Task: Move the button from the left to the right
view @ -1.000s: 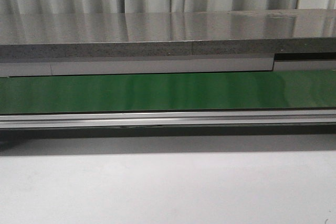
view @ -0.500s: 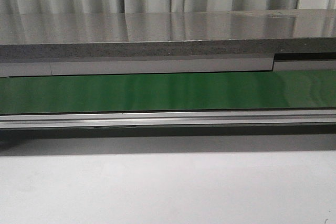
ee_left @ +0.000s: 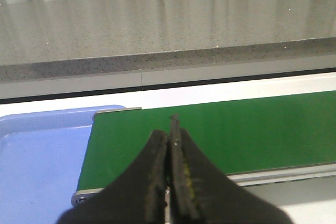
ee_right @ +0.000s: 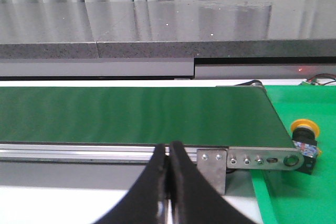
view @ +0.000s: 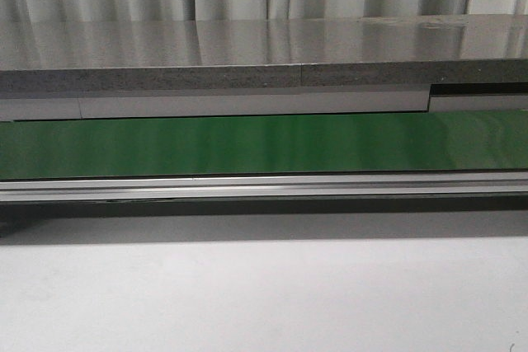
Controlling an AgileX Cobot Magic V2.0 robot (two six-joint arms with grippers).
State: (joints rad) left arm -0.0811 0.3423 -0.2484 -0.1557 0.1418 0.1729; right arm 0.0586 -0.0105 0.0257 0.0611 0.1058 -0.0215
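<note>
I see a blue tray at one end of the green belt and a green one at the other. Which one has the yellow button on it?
The green tray, by the right arm's end of the belt. The button sits there beside the belt's end; the blue tray shows nothing on it.

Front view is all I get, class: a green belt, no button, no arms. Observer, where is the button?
Observer: The right wrist view shows the button on a bright green surface, just past the end of the belt.
Operator: Is the left hand holding anything?
Observer: No. The left hand is shut and empty, near the belt's other end by a blue tray.
Operator: And the right hand?
Observer: The right hand is shut and empty, well apart from the button.
</note>
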